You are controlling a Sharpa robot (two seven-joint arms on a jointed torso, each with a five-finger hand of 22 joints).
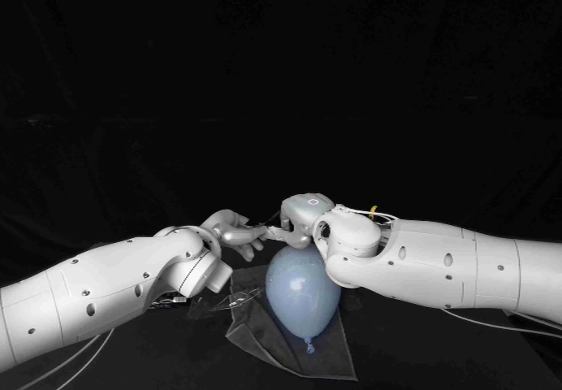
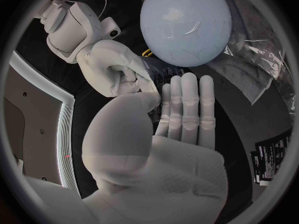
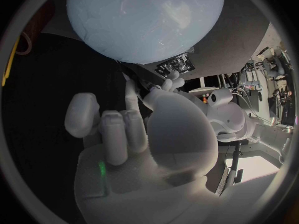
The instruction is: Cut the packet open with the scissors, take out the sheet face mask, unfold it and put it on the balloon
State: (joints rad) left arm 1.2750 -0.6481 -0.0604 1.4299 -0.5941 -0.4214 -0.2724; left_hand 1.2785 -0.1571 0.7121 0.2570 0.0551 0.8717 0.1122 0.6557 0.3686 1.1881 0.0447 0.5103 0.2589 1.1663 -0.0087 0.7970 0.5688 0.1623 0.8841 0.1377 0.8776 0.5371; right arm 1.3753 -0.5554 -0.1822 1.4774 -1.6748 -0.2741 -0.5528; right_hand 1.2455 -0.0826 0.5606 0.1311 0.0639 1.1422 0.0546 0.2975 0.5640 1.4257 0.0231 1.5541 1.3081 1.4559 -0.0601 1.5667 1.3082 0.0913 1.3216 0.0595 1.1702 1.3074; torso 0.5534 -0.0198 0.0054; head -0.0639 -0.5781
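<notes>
The pale blue balloon lies on a dark grey sheet, knot towards me. My two hands meet just beyond its far end. In the right wrist view my right hand has its fingers curled and pinches a thin dark strip between thumb and finger. The left hand's fingertips reach that same strip. My left hand holds its fingers straight and together with the thumb alongside, and I cannot tell what it grips. The balloon bulges right past those fingers. A black printed packet lies on the table.
Crumpled clear film lies on the grey sheet to the left of the balloon, also seen as clear film from the left wrist. A yellow loop pokes up behind my right wrist. Both forearms crowd the table's middle.
</notes>
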